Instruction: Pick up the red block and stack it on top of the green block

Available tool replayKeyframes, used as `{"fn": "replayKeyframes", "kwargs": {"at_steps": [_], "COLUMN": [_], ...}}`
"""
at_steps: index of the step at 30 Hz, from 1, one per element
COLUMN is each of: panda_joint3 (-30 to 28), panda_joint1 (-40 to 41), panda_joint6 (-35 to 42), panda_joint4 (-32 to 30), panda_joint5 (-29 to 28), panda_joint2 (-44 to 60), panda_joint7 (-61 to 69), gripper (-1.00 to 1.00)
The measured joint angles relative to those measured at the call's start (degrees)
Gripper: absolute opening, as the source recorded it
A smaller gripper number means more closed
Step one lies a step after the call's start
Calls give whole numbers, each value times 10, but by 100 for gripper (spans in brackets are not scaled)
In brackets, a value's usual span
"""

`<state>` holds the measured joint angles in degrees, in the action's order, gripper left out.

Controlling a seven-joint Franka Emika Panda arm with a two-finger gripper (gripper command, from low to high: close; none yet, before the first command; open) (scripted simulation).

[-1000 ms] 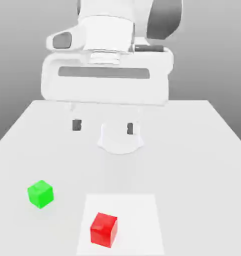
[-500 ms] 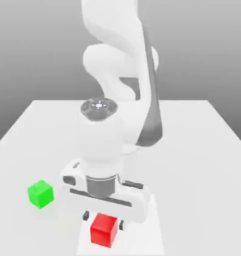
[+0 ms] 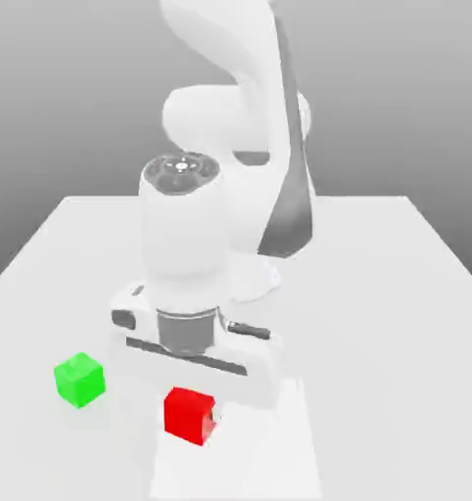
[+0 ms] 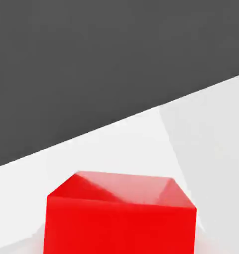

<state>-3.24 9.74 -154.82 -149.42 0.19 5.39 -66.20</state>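
Table (image 3: 397,294) first, white and wide; on it we see the arm bent low, its gripper (image 3: 193,406) pointing down over a paler square patch (image 3: 279,460). Its jaws pinch the red block (image 3: 188,415), which sits just under the hand. The green block (image 3: 80,380) rests apart toward the exterior view's left.

We see white arm (image 3: 230,117), smooth rounded glossy segments. Dark grey panel runs down side of upper segment. We note round grey cap with small pale centre on top of wrist cylinder. Grey collar below cylinder. Wide white hand block (image 3: 196,357), dark grey stripe along face, dark oval insert at end.
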Motion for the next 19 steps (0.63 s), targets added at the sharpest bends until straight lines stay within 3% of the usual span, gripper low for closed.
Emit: {"fn": "replayKeyframes", "kwargs": {"at_steps": [9, 15, 16, 19], "panda_joint3": [-70, -62, -57, -57], "panda_joint1": [155, 166, 170, 170], "panda_joint6": [21, -76, -92, -92], "panda_joint4": [-82, -86, -86, -86], "panda_joint5": [-23, 23, 33, 33], "panda_joint2": [-104, -10, 7, 7], "panda_joint7": [-233, -225, -218, -218], "gripper": [-100, -100, 100, 100]}}
